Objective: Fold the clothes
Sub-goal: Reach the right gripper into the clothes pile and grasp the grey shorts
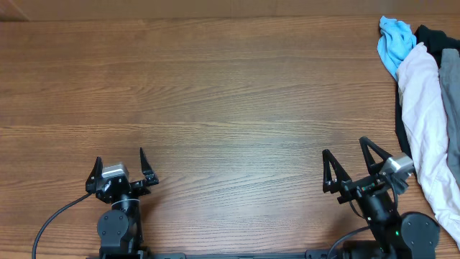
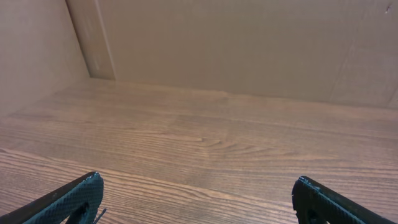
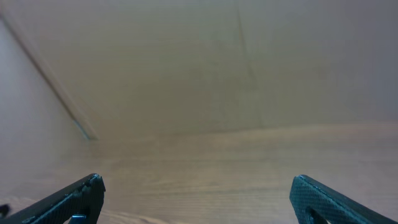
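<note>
Shorts far right, past R end effector

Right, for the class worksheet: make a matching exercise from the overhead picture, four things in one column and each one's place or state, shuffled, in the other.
Column A
1. blue cloth
2. pale pink garment
3. left gripper
4. right gripper

Column B
a. open, bottom left of the view
b. bunched in the top right corner
c. stretched long down the right side
d. open, bottom right of the view

Pairs: 1-b, 2-c, 3-a, 4-d
</note>
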Robot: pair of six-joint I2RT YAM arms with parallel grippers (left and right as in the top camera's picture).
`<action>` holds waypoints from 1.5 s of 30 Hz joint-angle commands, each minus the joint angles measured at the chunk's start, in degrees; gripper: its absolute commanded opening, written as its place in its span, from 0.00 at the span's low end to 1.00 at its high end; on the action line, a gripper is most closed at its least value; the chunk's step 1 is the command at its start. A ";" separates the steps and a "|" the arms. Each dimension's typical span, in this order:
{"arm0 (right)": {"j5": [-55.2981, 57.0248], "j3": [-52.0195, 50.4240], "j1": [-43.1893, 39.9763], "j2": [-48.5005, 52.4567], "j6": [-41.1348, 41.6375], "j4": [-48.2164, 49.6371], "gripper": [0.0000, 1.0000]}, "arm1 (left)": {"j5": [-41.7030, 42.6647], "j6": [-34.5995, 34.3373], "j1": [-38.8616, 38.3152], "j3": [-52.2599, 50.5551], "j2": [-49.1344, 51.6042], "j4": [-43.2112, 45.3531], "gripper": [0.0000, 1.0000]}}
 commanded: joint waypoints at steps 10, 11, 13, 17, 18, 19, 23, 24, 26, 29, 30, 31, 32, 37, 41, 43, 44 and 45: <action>-0.13 24.09 0.15 11.50 0.66 -12.26 1.00 | 0.44 -0.81 0.39 -0.20 -0.68 0.09 1.00; 0.44 26.91 0.15 13.60 0.66 -13.49 1.00 | 0.42 -0.81 0.39 -0.20 -0.68 0.09 1.00; 1.33 33.07 0.15 18.47 0.39 -15.85 1.00 | 0.44 -0.81 0.39 -0.20 -0.68 0.09 1.00; 6.08 45.22 0.15 28.41 0.44 -21.27 1.00 | 0.44 -0.81 0.39 -0.20 -0.68 0.09 1.00; 7.89 48.00 0.15 30.82 0.46 -22.51 1.00 | 0.42 -0.81 0.39 -0.20 -0.68 0.09 1.00; 9.92 51.36 0.15 33.66 0.46 -24.04 1.00 | 0.42 -0.81 0.39 -0.20 -0.68 0.09 1.00; 13.03 63.67 0.15 43.76 0.13 -29.70 1.00 | 0.44 -0.81 0.39 -0.20 -0.68 0.09 1.00; 13.22 67.30 0.15 46.75 -1.11 -31.69 1.00 | 0.44 -0.81 0.39 -0.20 -0.68 0.09 1.00; 14.71 73.85 0.13 52.09 -3.23 -36.11 1.00 | 0.42 -0.81 0.39 -0.20 -0.68 0.09 1.00; 19.43 84.02 0.09 61.02 -5.57 -43.41 1.00 | 0.44 -0.81 0.39 -0.20 -0.68 0.09 1.00; 20.57 87.06 0.00 63.82 -5.90 -45.27 1.00 | 0.42 -0.81 0.39 -0.20 -0.68 0.09 1.00; 21.35 90.03 -0.31 66.62 -5.90 -46.77 1.00 | 0.44 -0.81 0.39 -0.20 -0.68 0.09 1.00; 22.14 93.68 -0.98 70.25 -5.95 -48.02 1.00 | 0.42 -0.81 0.39 -0.20 -0.68 0.09 1.00; 25.22 103.01 -5.70 82.58 -9.70 -48.70 1.00 | 0.44 -0.81 0.39 -0.20 -0.68 0.09 1.00; 25.22 104.78 -10.62 89.07 -16.68 -48.35 1.00 | 0.44 -0.81 0.39 -0.20 -0.68 0.09 1.00; 25.16 104.76 -14.21 91.93 -17.03 -47.82 1.00 | 0.44 -0.81 0.39 -0.20 -0.68 0.09 1.00; 25.07 104.76 -15.82 93.22 -17.03 -47.45 1.00 | 0.42 -0.81 0.39 -0.20 -0.68 0.09 1.00; 24.57 104.76 -17.55 94.47 -17.33 -47.04 1.00 | 0.44 -0.81 0.39 -0.20 -0.68 0.09 1.00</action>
